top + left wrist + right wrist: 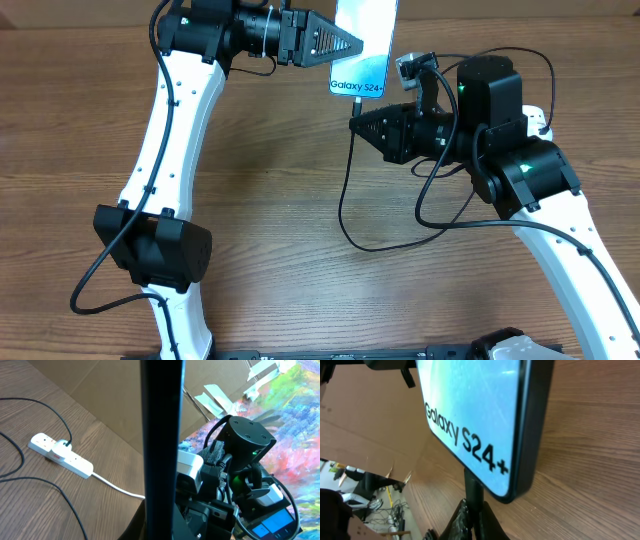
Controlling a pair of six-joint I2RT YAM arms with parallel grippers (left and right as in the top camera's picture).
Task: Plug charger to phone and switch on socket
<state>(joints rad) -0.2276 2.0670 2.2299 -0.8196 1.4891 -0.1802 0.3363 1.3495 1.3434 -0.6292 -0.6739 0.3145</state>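
I see one big wooden table [260, 200] and two white arms, a left arm [180, 110] and a right arm [560, 220]. Each arm has one black claw, so there are two claws. One white socket [62, 454] lies on the table, well apart from the arms, with a white plug in it. There is one phone [365, 45], at the far edge of the table, and the left claw [352, 45] is squeezed shut on its side. One thin black charger [345, 200] runs in a loop across the wood. The right claw [356, 122] is pinched shut on its small tip [472, 485], which touches the bottom end of the phone. I cannot tell if the tip is all the way in. If the right claw pushes crooked, I think the tip could bend or miss the hole. A hard push could slide the phone out of the left claw. A tug on the loop could pull the tip away.
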